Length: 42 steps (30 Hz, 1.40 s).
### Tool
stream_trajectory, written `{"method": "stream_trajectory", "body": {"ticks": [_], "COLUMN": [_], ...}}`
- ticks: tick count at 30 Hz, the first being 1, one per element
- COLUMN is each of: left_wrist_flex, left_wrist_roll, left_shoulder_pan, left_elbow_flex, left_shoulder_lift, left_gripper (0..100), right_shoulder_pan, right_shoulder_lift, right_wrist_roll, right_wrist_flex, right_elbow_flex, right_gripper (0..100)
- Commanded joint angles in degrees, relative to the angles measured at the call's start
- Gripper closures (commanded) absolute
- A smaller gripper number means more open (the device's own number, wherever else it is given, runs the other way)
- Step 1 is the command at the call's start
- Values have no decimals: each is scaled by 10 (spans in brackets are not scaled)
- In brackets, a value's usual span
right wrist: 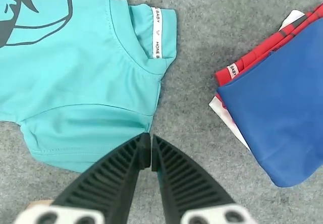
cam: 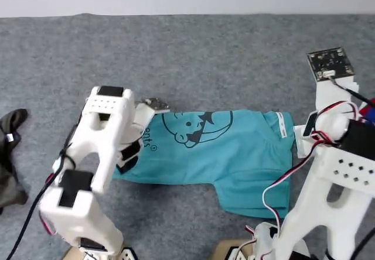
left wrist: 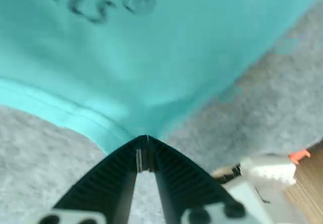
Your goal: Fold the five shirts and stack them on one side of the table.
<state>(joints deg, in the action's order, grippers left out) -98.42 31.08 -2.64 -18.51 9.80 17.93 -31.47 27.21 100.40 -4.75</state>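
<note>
A teal shirt [cam: 234, 149] with a dark print lies flat across the middle of the grey mat, collar toward the right. In the left wrist view my left gripper [left wrist: 145, 151] is shut on the hem edge of the teal shirt [left wrist: 176, 57], and the cloth draws to a point at the fingertips. The left arm [cam: 105, 137] stands over that hem end. In the right wrist view my right gripper [right wrist: 150, 141] is shut, its tips at the edge of the shirt's sleeve [right wrist: 86, 133], which lies flat. Just beyond it lies the collar [right wrist: 156, 32].
Folded shirts, a blue one [right wrist: 272, 118] on top of a red one [right wrist: 242, 65], lie stacked right of the teal shirt at the mat's right side [cam: 368, 110]. A crumpled dark shirt [cam: 12, 154] lies at the far left. Wooden table edge [left wrist: 310, 183] shows near the front.
</note>
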Motion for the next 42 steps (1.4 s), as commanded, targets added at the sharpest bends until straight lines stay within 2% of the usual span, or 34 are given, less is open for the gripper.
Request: {"method": "stream_trajectory", "body": {"ticks": [1, 6, 13, 18, 25, 35, 42], "left_wrist_flex": [-21, -19, -19, -17, 57, 164, 179], "left_wrist_roll": [8, -11, -127, -173, -246, -247, -246], "left_shoulder_pan": [-4, 0, -30, -114, -229, -404, -486], "left_elbow_flex": [-51, -48, 79, 127, 126, 119, 125], "left_shoulder_lift": [-70, -81, -141, -198, -201, -193, -82], "left_gripper": [994, 994, 994, 994, 994, 991, 923], "right_shoulder_pan": [4, 4, 6, 7, 7, 8, 7], "right_shoulder_lift": [-19, -20, -61, -127, -211, -386, -445], "right_wrist_roll": [-4, -4, -4, -4, -5, -5, -6], "right_wrist_flex": [22, 22, 22, 22, 22, 22, 22], "right_elbow_flex": [4, 4, 4, 2, -87, -128, -76], "right_gripper": [988, 988, 988, 988, 988, 984, 984]}}
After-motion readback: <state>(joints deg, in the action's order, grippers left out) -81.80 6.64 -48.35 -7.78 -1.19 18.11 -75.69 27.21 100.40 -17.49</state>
